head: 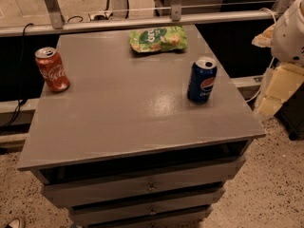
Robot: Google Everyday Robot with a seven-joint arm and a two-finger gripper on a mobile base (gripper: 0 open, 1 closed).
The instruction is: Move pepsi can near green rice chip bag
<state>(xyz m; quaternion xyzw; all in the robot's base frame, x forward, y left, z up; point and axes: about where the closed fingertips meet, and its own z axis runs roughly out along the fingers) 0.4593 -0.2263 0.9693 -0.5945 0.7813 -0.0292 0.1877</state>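
The pepsi can (202, 80) stands upright on the right side of the grey cabinet top (128, 113); it is dark blue with a round logo and a silver top. The green rice chip bag (158, 39) lies flat at the far edge, behind and to the left of the can, with a clear gap between them. My arm's white body (292, 30) is at the right edge of the view, off the cabinet. The cream-coloured gripper (279, 89) hangs below it, to the right of the pepsi can and apart from it, holding nothing.
A red Coca-Cola can (52, 69) stands upright near the left edge of the top. A metal rail (142, 22) runs behind the cabinet. Drawers (147, 186) sit below the top, and speckled floor (275, 184) lies to the right.
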